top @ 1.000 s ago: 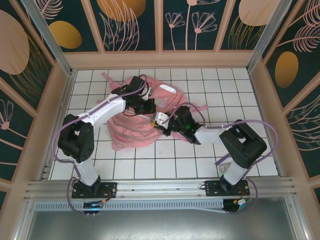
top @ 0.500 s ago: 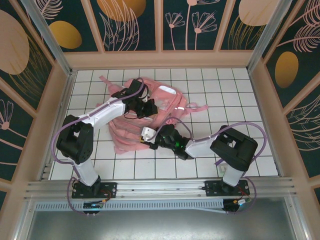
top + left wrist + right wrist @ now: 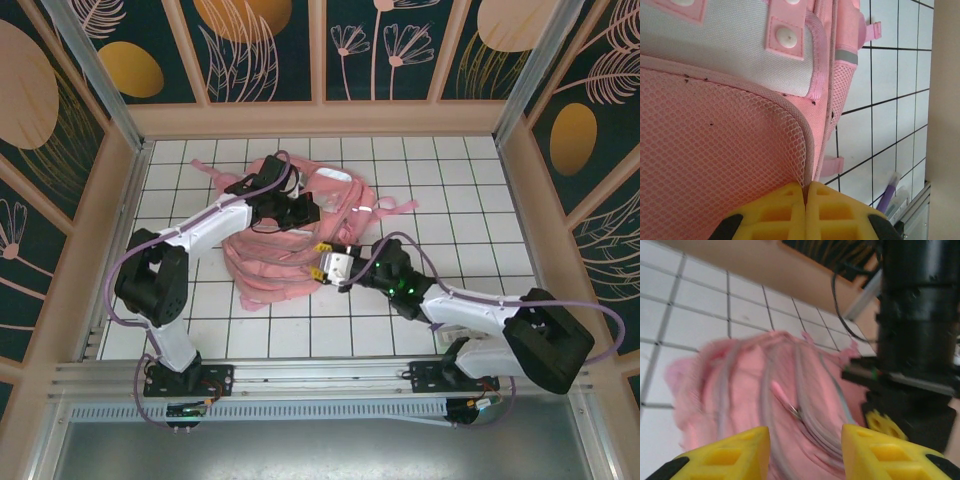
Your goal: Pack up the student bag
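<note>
The student bag (image 3: 280, 250) is a large pink backpack lying crumpled on the white tiled floor, left of centre. My left gripper (image 3: 304, 211) reaches over its top. In the left wrist view that gripper (image 3: 805, 188) is shut on the edge of the bag's (image 3: 725, 145) pink mesh panel. My right gripper (image 3: 319, 261) sits at the bag's near right edge. In the right wrist view it (image 3: 805, 435) stands open just in front of the bag (image 3: 740, 385), nothing between its fingers, and a zipper pull (image 3: 786, 401) lies ahead of it.
A loose pink strap (image 3: 398, 208) trails to the right of the bag. The left arm's black body (image 3: 915, 340) stands close to the left of my right gripper. Wooden walls (image 3: 320, 118) ring the tiled floor (image 3: 470, 180).
My right gripper has gone from shut to open, backing off the bag toward the near edge as its arm swung out right. The left gripper has kept its hold while the bag shifted slightly.
</note>
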### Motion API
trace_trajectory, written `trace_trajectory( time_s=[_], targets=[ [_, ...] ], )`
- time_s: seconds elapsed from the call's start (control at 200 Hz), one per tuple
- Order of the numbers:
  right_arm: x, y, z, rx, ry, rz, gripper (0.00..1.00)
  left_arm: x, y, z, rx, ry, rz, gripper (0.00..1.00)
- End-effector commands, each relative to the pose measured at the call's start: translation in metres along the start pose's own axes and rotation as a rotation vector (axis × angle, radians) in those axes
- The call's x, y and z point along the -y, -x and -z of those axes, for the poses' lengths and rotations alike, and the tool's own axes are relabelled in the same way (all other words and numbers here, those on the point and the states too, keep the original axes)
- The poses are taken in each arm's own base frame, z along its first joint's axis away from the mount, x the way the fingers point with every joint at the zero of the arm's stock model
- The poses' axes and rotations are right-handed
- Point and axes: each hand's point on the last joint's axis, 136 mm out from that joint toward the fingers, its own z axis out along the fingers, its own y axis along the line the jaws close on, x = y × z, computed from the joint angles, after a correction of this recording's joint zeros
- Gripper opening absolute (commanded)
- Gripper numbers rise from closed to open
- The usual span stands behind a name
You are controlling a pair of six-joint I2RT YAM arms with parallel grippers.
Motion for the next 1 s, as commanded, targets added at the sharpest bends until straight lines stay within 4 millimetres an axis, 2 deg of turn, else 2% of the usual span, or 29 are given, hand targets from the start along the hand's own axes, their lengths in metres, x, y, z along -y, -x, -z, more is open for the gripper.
trace_trajectory(
  time_s=[0.0,0.235,0.375,0.43,0.49,0.586,0.641,0.691,0.731,0.776,0.846,0.856,0.876,0.911,0.996],
  targets=[
    [0.007,-0.022,-0.001,-0.091,0.030,0.142,0.43,0.025,0.010,0.005,-0.002,-0.080,-0.064,0.00],
    [0.019,-0.022,-0.034,-0.077,0.065,0.291,0.43,0.022,0.005,0.003,-0.027,-0.072,-0.049,0.00],
    [0.021,-0.040,-0.053,-0.127,0.105,0.326,0.43,0.021,0.005,0.001,-0.030,-0.071,-0.042,0.00],
    [0.016,-0.051,-0.059,-0.159,0.152,0.337,0.42,0.022,0.006,0.002,-0.027,-0.074,-0.043,0.00],
    [0.012,-0.061,-0.062,-0.185,0.185,0.332,0.41,0.024,0.008,0.002,-0.024,-0.077,-0.052,0.00],
    [0.013,-0.066,-0.062,-0.179,0.226,0.279,0.41,0.026,0.012,0.008,-0.014,-0.056,-0.088,0.00],
    [0.017,-0.071,-0.063,-0.194,0.239,0.217,0.36,0.024,0.016,0.013,-0.002,-0.032,-0.112,0.00],
    [0.019,-0.075,-0.064,-0.208,0.250,0.189,0.27,0.023,0.017,0.016,0.006,-0.019,-0.125,0.00],
    [0.018,-0.077,-0.064,-0.209,0.257,0.181,0.20,0.023,0.017,0.019,0.014,-0.020,-0.135,0.07],
    [0.017,-0.075,-0.064,-0.197,0.263,0.170,0.12,0.023,0.018,0.024,0.025,-0.022,-0.148,0.22],
    [0.020,-0.068,-0.064,-0.162,0.258,0.130,0.06,0.028,0.022,0.044,0.072,-0.019,-0.208,0.39],
    [0.020,-0.068,-0.064,-0.157,0.258,0.121,0.05,0.025,0.022,0.044,0.076,-0.009,-0.215,0.41],
    [0.022,-0.065,-0.064,-0.147,0.255,0.105,0.04,0.031,0.024,0.059,0.113,-0.011,-0.246,0.42],
    [0.025,-0.062,-0.064,-0.126,0.250,0.073,0.03,0.031,0.026,0.074,0.155,0.006,-0.291,0.44],
    [0.032,-0.051,-0.063,-0.072,0.244,-0.002,0.01,0.026,0.014,0.099,0.216,0.034,-0.417,0.47]
  ],
)
